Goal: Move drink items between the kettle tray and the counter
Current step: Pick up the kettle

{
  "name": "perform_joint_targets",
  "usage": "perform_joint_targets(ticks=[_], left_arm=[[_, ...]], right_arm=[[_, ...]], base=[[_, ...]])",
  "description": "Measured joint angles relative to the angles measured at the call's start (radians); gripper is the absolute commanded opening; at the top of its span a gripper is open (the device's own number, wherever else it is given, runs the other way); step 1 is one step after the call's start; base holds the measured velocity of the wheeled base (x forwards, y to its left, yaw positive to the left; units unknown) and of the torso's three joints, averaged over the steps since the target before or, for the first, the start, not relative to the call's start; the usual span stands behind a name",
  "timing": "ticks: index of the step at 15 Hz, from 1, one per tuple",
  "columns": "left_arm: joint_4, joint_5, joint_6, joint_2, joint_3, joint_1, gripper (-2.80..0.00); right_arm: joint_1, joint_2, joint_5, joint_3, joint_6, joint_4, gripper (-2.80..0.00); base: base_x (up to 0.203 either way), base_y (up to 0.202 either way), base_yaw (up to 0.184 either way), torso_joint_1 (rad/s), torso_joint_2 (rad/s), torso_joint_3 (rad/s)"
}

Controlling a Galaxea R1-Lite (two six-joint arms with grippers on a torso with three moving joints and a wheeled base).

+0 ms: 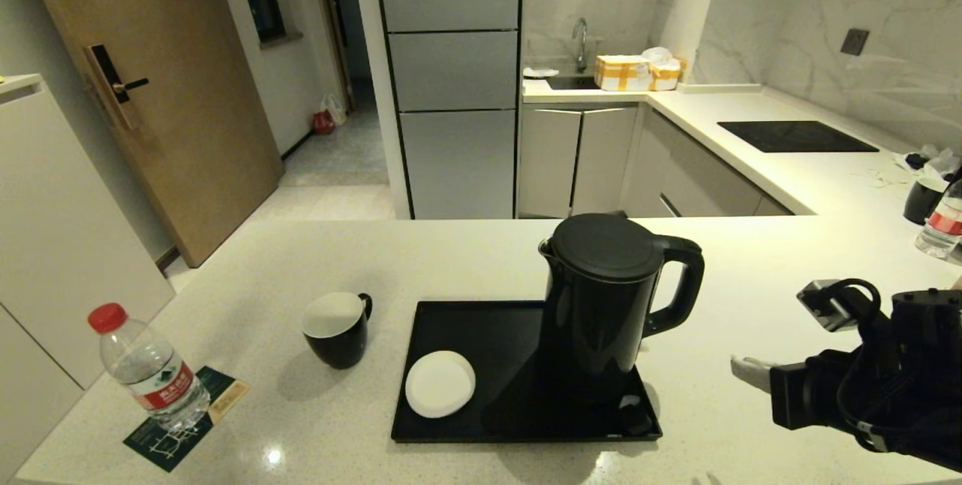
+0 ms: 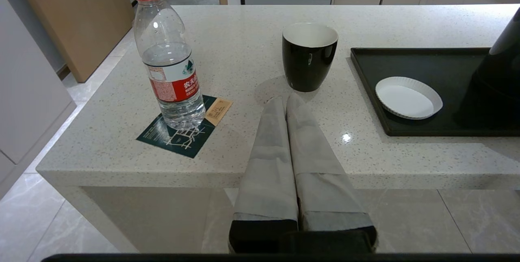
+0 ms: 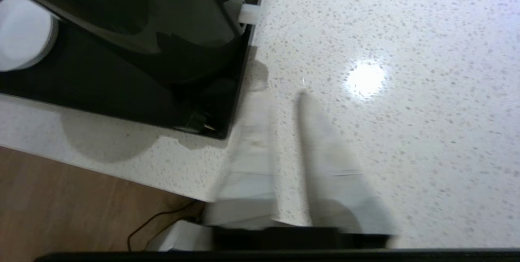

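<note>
The right gripper (image 3: pixel 284 99) hovers over the table (image 1: pixel 481 259), fingers seemingly a little apart – the kettle (image 1: pixel 605 297) on its tray (image 1: pixel 451 425) just beside. Left gripper (image 2: pixel 286 101) pressed together, the mug (image 2: pixel 309 55) just ahead

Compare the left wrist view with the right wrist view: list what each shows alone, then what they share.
Left wrist only: the water bottle standing on a dark green leaflet, the black mug, and the shut left end effector. Right wrist only: the right end effector, slightly parted, over bare counter beside the tray's corner. Both: the black tray, white saucer, kettle and speckled counter.
</note>
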Motion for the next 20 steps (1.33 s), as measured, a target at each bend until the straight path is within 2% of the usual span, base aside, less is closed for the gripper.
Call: perform_joint_targets(ticks=[1, 3, 8, 15, 20], left_arm=[[0.000, 0.000, 0.000, 0.000, 0.000, 0.000, -2.80], [0.000, 0.000, 0.000, 0.000, 0.000, 0.000, -2.80], [0.000, 0.000, 0.000, 0.000, 0.000, 0.000, -2.80], [0.000, 0.000, 0.000, 0.000, 0.000, 0.000, -2.80], [0.000, 0.000, 0.000, 0.000, 0.000, 0.000, -2.80]], right_arm=[[0.025, 0.017, -0.035, -0.002, 0.008, -0.014, 0.00], [0.046, 0.046, -0.050, -0.012, 0.014, -0.051, 0.00], [0.052, 0.168, -0.094, -0.017, 0.027, -0.254, 0.00], [0.052, 0.493, -0.224, -0.077, 0.026, -0.689, 0.00], [0.053, 0.535, -0.230, -0.115, 0.027, -0.707, 0.00]], base=[[0.000, 0.000, 0.000, 0.000, 0.00, 0.000], [0.000, 0.000, 0.000, 0.000, 0.00, 0.000], [0.000, 0.000, 0.000, 0.000, 0.00, 0.000], [0.000, 0.000, 0.000, 0.000, 0.00, 0.000], [0.000, 0.000, 0.000, 0.000, 0.00, 0.000]])
